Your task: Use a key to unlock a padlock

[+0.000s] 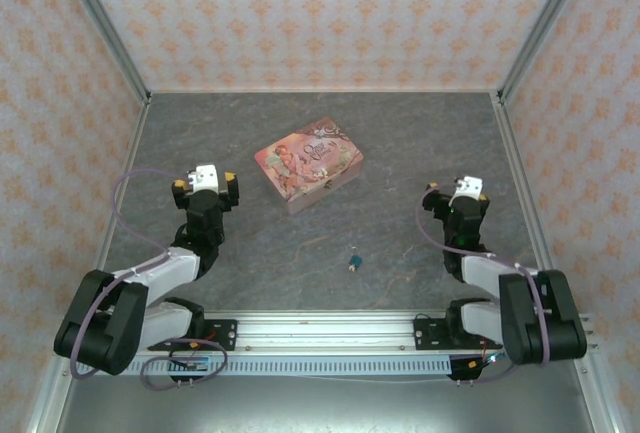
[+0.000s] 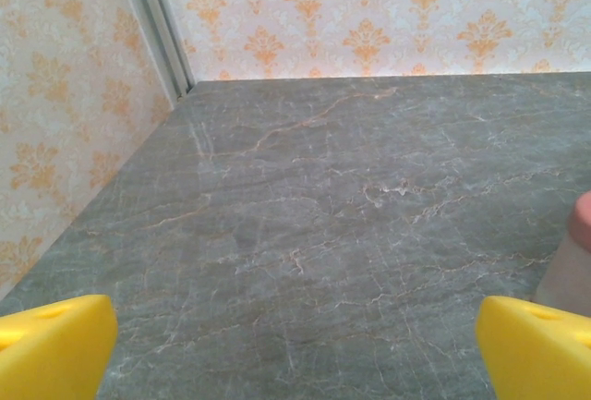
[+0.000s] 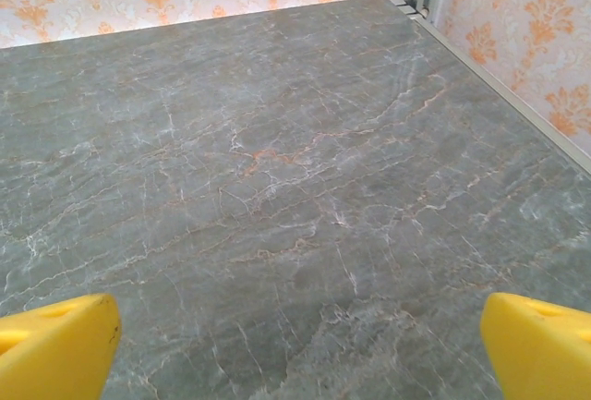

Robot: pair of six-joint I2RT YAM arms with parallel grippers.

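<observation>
Two grippers spread wide: left gripper [image 1: 204,182], right gripper [image 1: 457,191]; padlock [image 1: 354,262] lies between (touching neither).

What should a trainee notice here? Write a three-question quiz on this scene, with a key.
1. True or false: the padlock sits on top of the pink box.
2. The left gripper is: A) shut on the padlock, B) open and empty, C) shut on the pink box.
3. Which stands nearer the pink box: the left gripper or the right gripper?

Key: 1 false, it lies on the table, apart from the box; 2 B; 3 the left gripper.
</observation>
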